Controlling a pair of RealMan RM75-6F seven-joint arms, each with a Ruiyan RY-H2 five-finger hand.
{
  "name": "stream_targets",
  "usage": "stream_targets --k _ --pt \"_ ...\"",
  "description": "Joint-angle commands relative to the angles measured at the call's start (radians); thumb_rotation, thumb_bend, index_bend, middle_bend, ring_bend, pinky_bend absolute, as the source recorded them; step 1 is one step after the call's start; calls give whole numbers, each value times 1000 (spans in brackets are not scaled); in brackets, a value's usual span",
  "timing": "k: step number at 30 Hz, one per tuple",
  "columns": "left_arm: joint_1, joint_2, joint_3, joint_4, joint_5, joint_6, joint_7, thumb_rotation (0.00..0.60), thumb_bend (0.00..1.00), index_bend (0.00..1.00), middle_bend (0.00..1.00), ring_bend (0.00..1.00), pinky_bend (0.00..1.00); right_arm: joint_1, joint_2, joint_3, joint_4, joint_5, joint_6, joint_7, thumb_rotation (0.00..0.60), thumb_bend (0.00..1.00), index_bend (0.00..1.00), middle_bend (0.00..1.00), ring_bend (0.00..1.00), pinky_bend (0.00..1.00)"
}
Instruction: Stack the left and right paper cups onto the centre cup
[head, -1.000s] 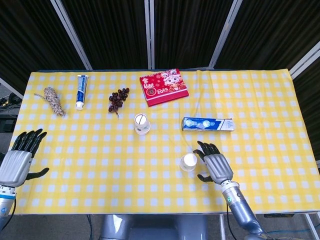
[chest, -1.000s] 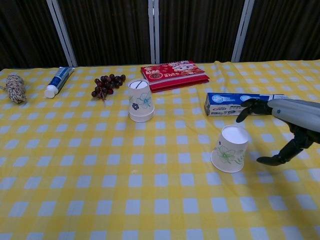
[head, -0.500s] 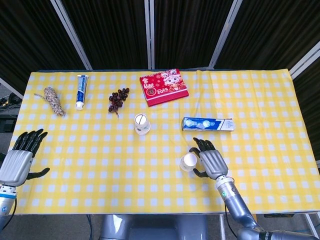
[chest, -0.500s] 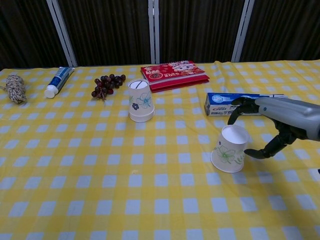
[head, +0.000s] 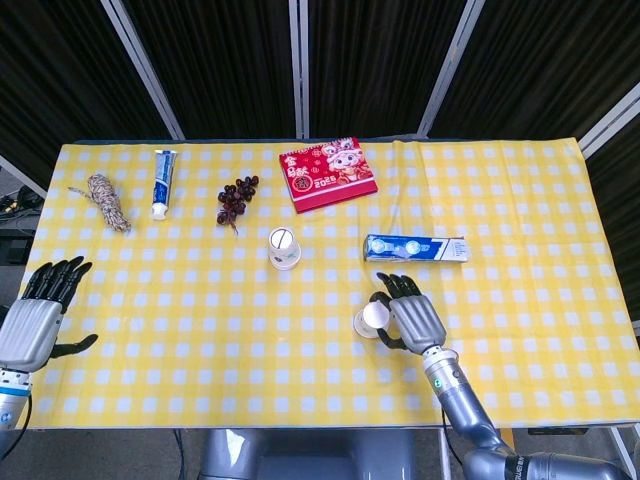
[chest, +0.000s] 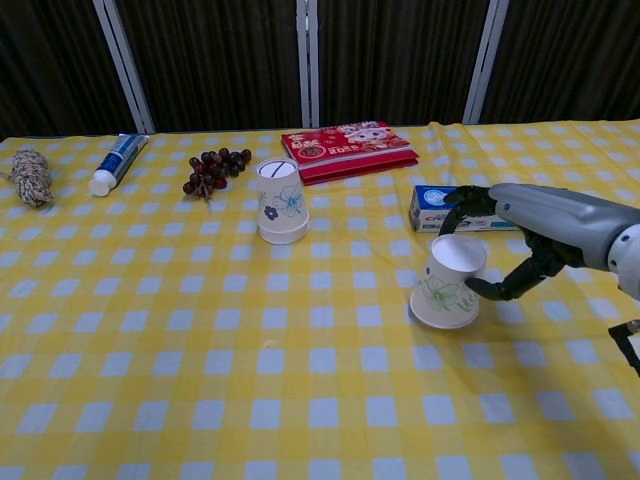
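**A:** Item one, the step in hand?

**B:** Taking up the right paper cup (chest: 446, 291), it seems. It sits upside down, right of centre in the chest view, tilted toward the right of the frame. The right hand (chest: 535, 232) is curled about it, thumb against the near side, index finger at the far side. Whether the grip is firm I cannot quite tell; the cup's rim looks partly on the cloth.

**A:** The other hand?

**B:** Left hand (head: 35, 320), lower left of the head view, fingers spread, holding nothing.

**A:** The target?

**B:** Centre cup (chest: 279, 201), also inverted, upright, up and left of the tilted one. I judge the next move calls for lifting the held cup clear, levelling it and lowering it squarely over that one.

**A:** Materials?

**B:** Both cups: thin white paper, tapered, floral print, likely to crush easily. Tablecloth (chest: 200, 380): yellow and white check, smooth. Toothpaste box (head: 415, 248): blue card, oblong, just behind the right hand. Red booklet (head: 328, 173), grapes (head: 236, 197), toothpaste tube (head: 162, 182) and twine bundle (head: 105, 199) along the top of the frame.
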Motion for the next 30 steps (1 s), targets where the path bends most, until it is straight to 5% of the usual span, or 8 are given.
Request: stream_targets --k 1,12,19,30 --pt "1 0 -2 1 0 -3 0 600 97 12 0 0 0 15 10 33 -37 -15 13 13 600 318 413 54 0 0" --pt "4 -2 -21 7 -14 -19 -5 600 97 12 0 0 0 126 41 187 -128 28 16 -26 600 315 411 62 0 0" --pt "-8 -12 -30 29 -39 -65 -22 600 97 12 0 0 0 227 -42 273 -14 131 -24 13 600 311 411 64 0 0" --pt "-20 -25 -44 64 -72 -118 -44 600 96 12 0 0 0 372 -189 322 257 174 -80 86 600 306 412 64 0 0"
